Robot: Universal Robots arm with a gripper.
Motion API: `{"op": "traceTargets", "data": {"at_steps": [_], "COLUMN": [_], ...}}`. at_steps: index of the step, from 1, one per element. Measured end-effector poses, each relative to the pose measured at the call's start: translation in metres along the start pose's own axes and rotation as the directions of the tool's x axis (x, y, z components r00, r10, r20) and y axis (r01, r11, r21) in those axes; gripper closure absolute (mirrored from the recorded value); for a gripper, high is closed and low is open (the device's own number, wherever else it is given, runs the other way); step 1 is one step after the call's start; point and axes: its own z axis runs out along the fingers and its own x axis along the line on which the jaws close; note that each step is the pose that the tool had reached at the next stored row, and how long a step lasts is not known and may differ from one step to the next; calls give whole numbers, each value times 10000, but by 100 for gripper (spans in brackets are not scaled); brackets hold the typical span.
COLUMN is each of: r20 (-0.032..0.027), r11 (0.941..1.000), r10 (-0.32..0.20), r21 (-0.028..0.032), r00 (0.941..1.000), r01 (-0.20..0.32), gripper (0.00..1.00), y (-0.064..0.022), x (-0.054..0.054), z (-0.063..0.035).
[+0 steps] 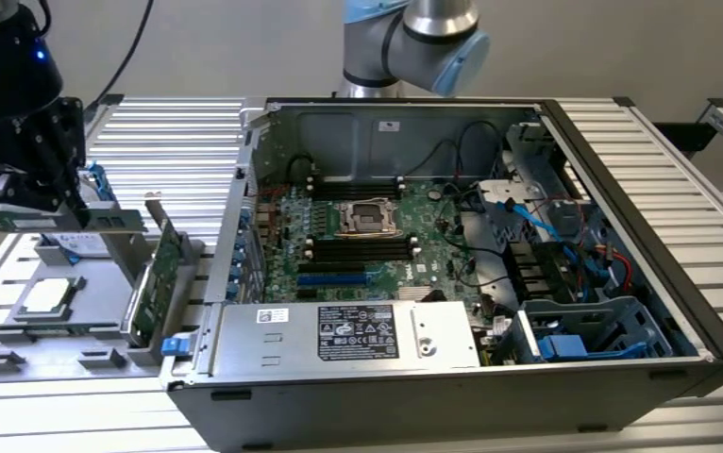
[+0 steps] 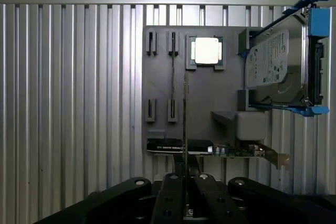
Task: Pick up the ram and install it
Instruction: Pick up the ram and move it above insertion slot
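My black gripper [image 1: 25, 209] hangs at the exterior view's left, above the grey holder plate [image 1: 34, 354], and is shut on the ram [image 1: 49, 223], a slim green stick held level and lifted off the plate. In the wrist view the ram [image 2: 186, 124] shows edge-on as a thin line running out from between my fingers [image 2: 170, 198], over the holder plate [image 2: 163, 124]. The open computer case [image 1: 664, 283] lies to the exterior view's right, with the green motherboard [image 1: 279, 260] and its black memory slots [image 1: 361, 250] facing up.
On the holder plate stand a taller green expansion card with a metal bracket [image 1: 160, 283], a processor chip [image 2: 206, 51] and a hard drive in a blue caddy [image 2: 278, 66]. Cables, a drive cage [image 1: 588, 330] and the power supply [image 1: 361, 332] crowd the case. The ribbed aluminium table [image 1: 160, 132] surrounds everything.
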Motion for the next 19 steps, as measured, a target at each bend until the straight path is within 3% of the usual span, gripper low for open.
{"op": "traceTargets", "data": {"at_steps": [12, 19], "r20": [1, 0], "r11": [10000, 10000], "r10": [1, 0], "r21": [1, 1], "r00": [10000, 10000], "r01": [-1, 0], "gripper": [86, 86], "y": [-266, -529], "x": [-175, -247], "z": [-198, -239]}}
